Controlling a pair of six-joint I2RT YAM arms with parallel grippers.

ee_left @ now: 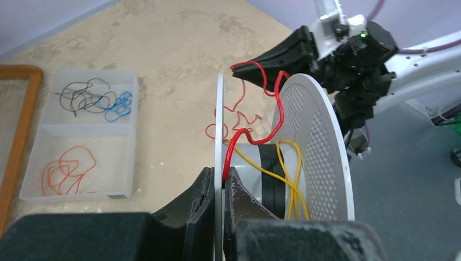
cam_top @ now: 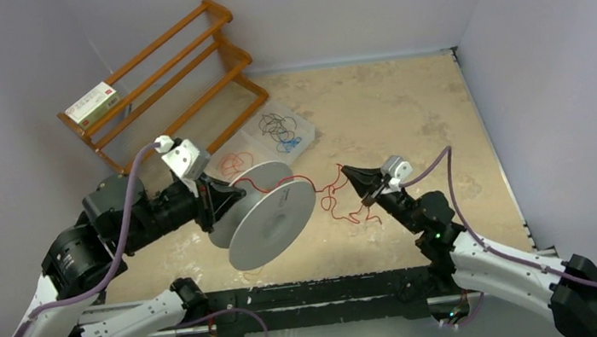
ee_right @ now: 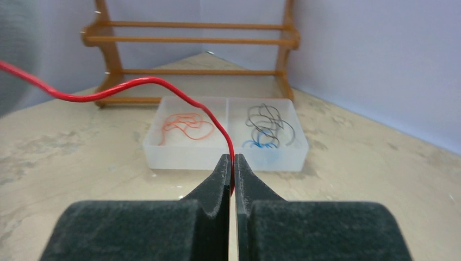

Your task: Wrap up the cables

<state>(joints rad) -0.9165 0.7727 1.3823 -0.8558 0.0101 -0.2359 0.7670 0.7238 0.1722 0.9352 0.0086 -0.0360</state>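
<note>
My left gripper [cam_top: 226, 199] is shut on the thin left flange of a white spool [cam_top: 271, 219], held on edge above the table. In the left wrist view the gripper [ee_left: 220, 173] pinches that flange [ee_left: 219, 119]. A long red cable [ee_left: 274, 117] runs from my left gripper's tips to my right gripper [ee_left: 244, 69]. A yellow cable [ee_left: 288, 174] lies on the hub. My right gripper [cam_top: 350, 172] is shut on the red cable [cam_top: 333, 194], right of the spool. In the right wrist view the cable [ee_right: 136, 84] rises from the gripper's [ee_right: 231, 159] tips and arcs left.
A clear two-part tray [cam_top: 262, 143] behind the spool holds black cables [ee_left: 81, 95], blue cables [ee_left: 120, 106] and an orange-red cable [ee_left: 65, 168]. A wooden rack [cam_top: 172, 72] with a small box [cam_top: 92, 102] stands at the back left. Walls enclose the table.
</note>
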